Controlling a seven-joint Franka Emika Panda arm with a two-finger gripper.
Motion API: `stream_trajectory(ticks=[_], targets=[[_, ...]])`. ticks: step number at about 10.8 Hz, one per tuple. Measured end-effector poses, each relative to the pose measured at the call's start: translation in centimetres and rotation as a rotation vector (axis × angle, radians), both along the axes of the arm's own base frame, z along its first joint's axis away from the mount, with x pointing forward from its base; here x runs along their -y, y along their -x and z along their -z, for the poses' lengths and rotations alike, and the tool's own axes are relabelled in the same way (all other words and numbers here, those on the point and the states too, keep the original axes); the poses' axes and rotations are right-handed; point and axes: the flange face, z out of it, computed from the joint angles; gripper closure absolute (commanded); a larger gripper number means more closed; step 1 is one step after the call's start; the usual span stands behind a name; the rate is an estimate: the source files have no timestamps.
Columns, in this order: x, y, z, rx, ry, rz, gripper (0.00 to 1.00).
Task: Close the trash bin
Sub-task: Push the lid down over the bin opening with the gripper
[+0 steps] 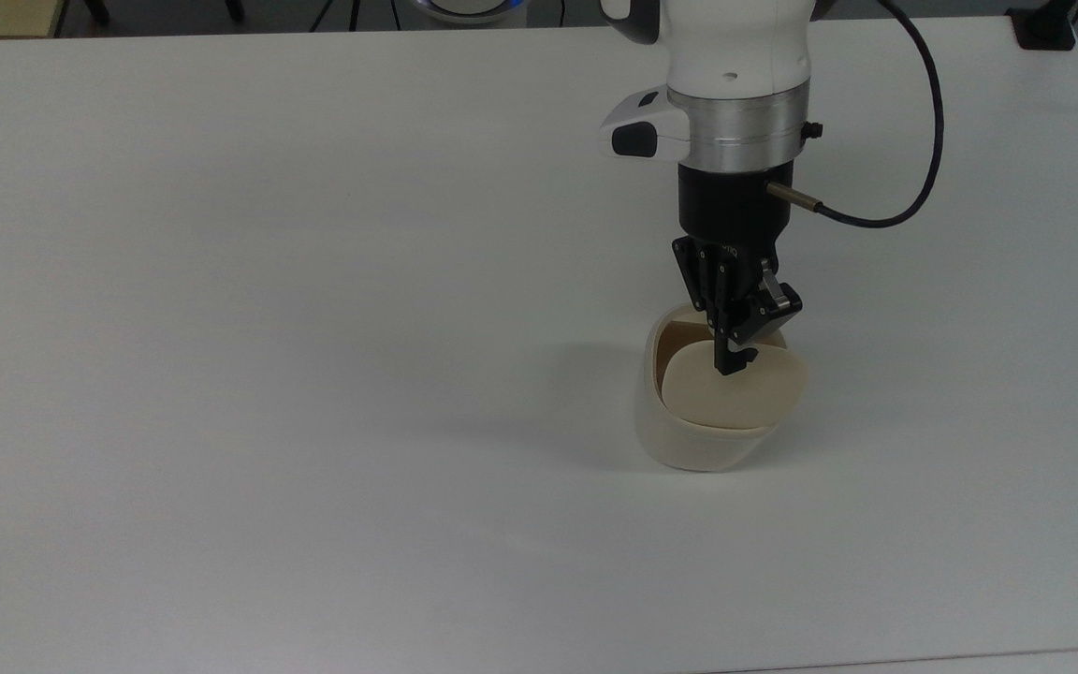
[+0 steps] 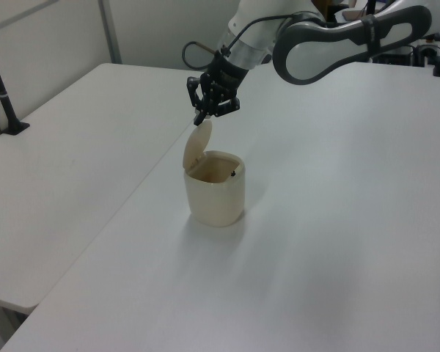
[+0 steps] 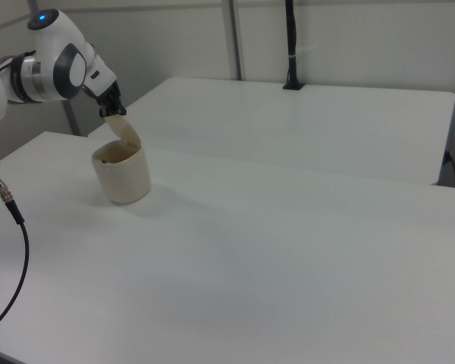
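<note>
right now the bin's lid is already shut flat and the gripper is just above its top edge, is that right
Not quite. The lid is not shut: in the left view it stands up from the rim of the trash bin, and the brownish inside is open to sight. The rest holds: the gripper is just above the lid's top edge.

lid tab: hidden behind the end effector in the top view
arm: cut off by the top view's upper edge
</note>
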Motion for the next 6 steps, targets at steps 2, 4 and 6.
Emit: stream_trajectory(ticks=[2,4,6], targets=[[-0.4,0.1,0.7,-0.01,0.012,-0.018,1.0],[-1.7,0.6,1.3,-0.015,0.023,-0.046,1.0],[-1.9,0.8,1.8,-0.02,0.047,-0.083,1.0]])
